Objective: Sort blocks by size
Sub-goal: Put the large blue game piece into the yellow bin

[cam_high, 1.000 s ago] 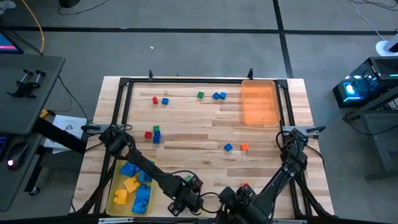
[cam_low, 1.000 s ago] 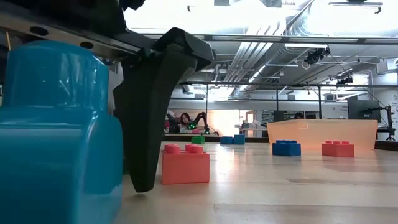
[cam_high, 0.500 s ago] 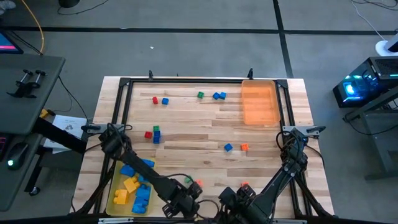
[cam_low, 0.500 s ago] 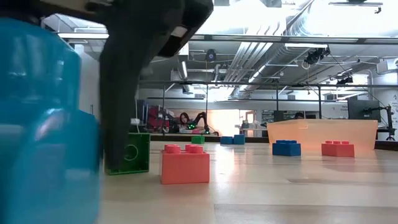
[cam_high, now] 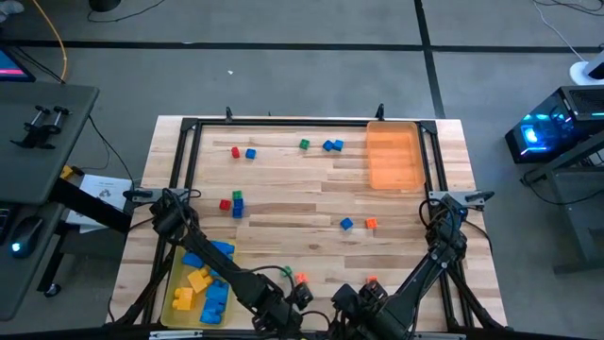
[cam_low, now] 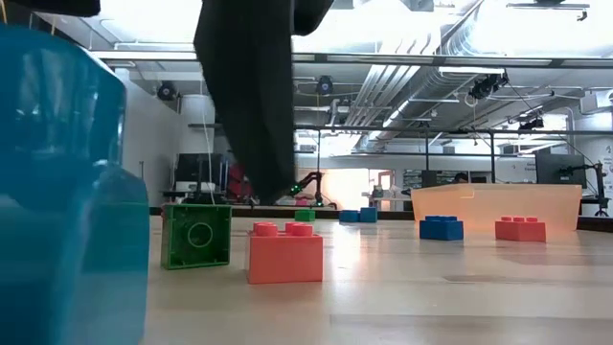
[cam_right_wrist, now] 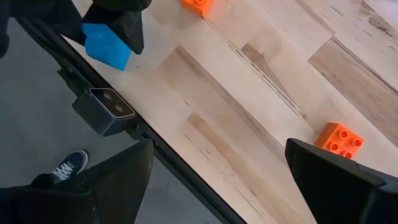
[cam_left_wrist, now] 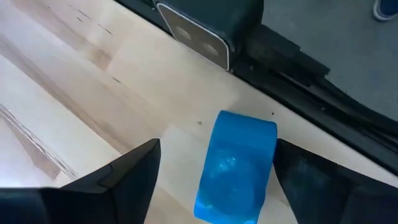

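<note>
While the left gripper [cam_left_wrist: 214, 168] hangs low at the table's near edge, its two dark fingers stand wide on either side of a large blue block [cam_left_wrist: 236, 167] without visibly pressing it; the block lies on the wood just beside the small camera [cam_left_wrist: 193, 34] mounted on the table's black frame. Close by lie a green cube [cam_low: 196, 235] and an orange block [cam_low: 285, 252]. At the near left corner, the translucent yellow tray [cam_high: 172, 293] holds larger blue and yellow blocks [cam_high: 208, 283]. Tiny cubes lie scattered across the middle and far side of the table [cam_high: 293, 189], among them a red and blue pair [cam_high: 243, 152] near the far left. At the far right corner sits the translucent orange tray [cam_high: 394, 157]. Waiting at the near edge, the right gripper [cam_right_wrist: 217, 180] has its fingers spread wide and holds nothing, with another orange block [cam_right_wrist: 339, 140] lying near it.
</note>
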Controlling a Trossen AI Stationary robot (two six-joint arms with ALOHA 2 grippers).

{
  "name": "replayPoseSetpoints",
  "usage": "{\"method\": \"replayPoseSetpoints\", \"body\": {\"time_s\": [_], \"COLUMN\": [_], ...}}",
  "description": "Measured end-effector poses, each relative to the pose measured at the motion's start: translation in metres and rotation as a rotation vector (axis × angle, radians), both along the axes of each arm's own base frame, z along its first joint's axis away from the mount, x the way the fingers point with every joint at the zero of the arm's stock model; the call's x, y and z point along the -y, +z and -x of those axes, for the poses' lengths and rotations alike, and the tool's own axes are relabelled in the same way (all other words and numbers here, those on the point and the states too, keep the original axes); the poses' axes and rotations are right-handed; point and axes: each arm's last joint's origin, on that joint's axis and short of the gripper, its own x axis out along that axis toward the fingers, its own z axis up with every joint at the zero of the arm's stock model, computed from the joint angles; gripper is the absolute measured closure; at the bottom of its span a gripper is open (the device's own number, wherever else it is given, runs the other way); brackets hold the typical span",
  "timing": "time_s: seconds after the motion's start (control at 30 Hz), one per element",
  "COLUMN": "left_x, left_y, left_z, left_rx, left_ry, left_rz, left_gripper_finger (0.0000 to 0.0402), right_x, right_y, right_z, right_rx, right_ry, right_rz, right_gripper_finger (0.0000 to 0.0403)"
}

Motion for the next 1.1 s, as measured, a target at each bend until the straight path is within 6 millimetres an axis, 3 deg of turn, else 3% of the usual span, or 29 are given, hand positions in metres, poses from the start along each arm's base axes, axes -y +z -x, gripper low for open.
{"method": "replayPoseSetpoints", "body": {"time_s": [0.27, 0.57, 0.67, 0.77, 0.9, 1.0, 1.1], "left_x": [-0.001, -0.002, -0.007, -0.024, -0.053, -0.071, -0.083], "left_y": [-0.001, 0.0, 0.003, 0.021, 0.068, 0.095, 0.115], "left_z": [0.001, -0.001, -0.001, 0.0, 0.012, 0.031, 0.065], "left_rx": [-0.02, -0.042, -0.045, -0.044, -0.036, -0.005, 0.084], "left_ry": [0.011, 0.155, 0.19, 0.276, 0.42, 0.556, 0.731], "left_rz": [-0.01, 0.062, 0.044, -0.035, -0.022, 0.029, 0.114], "left_gripper_finger": [0.0186, 0.0305, 0.0313, 0.0313, 0.0313, 0.0313, 0.0313], "right_x": [-0.001, -0.002, -0.002, -0.002, -0.001, -0.002, 0.001], "right_y": [0.0, 0.0, 0.0, 0.0, 0.0, 0.0, 0.0], "right_z": [-0.001, -0.001, -0.001, -0.002, -0.002, 0.001, 0.005], "right_rx": [0.011, 0.015, 0.016, 0.017, 0.026, 0.034, 0.007], "right_ry": [0.0, 0.0, 0.0, 0.0, 0.0, 0.0, -0.002], "right_rz": [-0.012, -0.017, -0.016, -0.017, -0.007, 0.023, 0.064], "right_gripper_finger": [0.0041, 0.0041, 0.0041, 0.0041, 0.0041, 0.0041, 0.0041]}}
